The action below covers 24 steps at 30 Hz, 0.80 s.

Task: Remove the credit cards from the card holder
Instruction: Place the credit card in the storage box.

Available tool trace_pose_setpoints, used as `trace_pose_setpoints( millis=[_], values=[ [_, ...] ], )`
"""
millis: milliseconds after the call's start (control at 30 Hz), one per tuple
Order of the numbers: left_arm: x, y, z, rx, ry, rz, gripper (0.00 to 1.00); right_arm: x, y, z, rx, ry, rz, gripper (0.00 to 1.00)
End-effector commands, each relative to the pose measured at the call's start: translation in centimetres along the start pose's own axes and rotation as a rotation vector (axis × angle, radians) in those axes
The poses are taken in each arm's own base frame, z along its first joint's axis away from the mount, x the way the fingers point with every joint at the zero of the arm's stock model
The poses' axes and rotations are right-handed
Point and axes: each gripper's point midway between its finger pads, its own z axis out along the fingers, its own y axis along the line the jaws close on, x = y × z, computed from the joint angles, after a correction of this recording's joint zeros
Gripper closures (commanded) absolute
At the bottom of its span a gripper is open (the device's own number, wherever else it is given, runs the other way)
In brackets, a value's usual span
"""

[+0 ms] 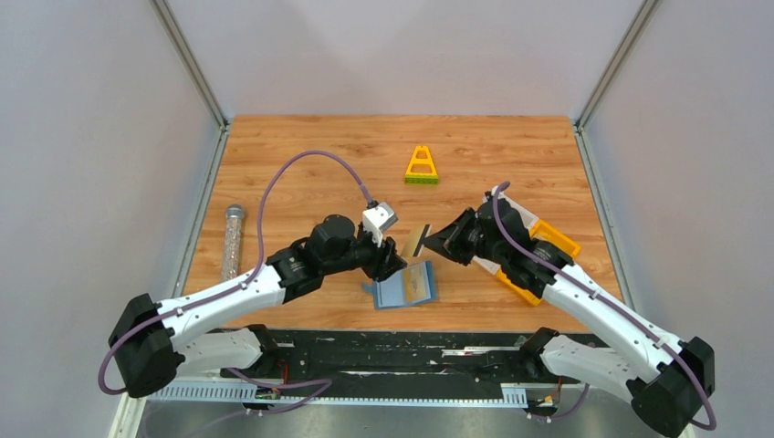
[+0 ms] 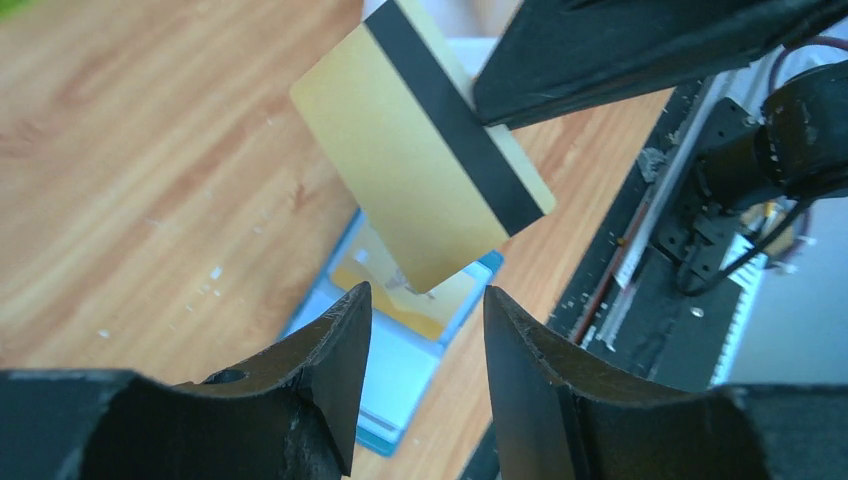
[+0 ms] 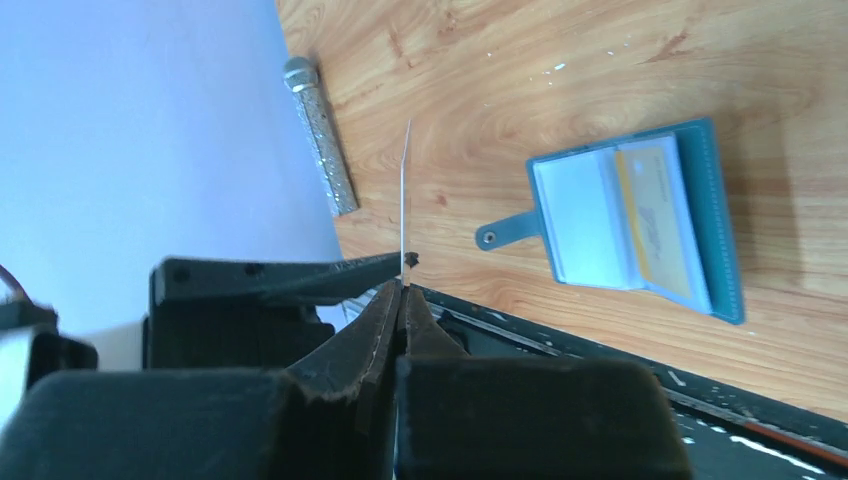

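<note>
At nine o'clock on the table [image 1: 301, 155], lying along the edge: a microphone with a glittery silver handle, well apart from the work. Next rightward, left gripper [image 2: 428, 300]: half-spread, empty, hovering over the card holder [image 3: 722, 230]. Card holder at six o'clock, open flat near the front edge, tab on its nine o'clock side; a yellow card [image 3: 660, 220] tucked in one pocket. Just at its one o'clock, raised off the wood: gold credit card [image 2: 400, 170] with a black stripe, pinched at one end in the clamped right gripper [image 3: 403, 290]. Probably light, stiff, slick and hard to lift off flat wood; best taken by an edge, faces between the pads. At three o'clock, yellow bin [image 1: 557, 239] under the right arm. Open wood toward twelve, apart from a yellow triangular toy [image 1: 421, 166].
</note>
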Motion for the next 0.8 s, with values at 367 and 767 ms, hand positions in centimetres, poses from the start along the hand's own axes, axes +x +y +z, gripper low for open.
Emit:
trace_pose_setpoints(
  millis=[367, 767],
  values=[
    [-4.4, -0.1, -1.3, -0.1, -0.263, 0.416, 0.38, -1.0, 1.3, 0.0, 0.082, -0.026, 0.256, 1.0],
    [-3.9, -1.4, 0.9, -0.089, -0.247, 0.508, 0.37, -0.4, 1.1, -0.8, 0.063, -0.003, 0.278, 1.0]
  ],
)
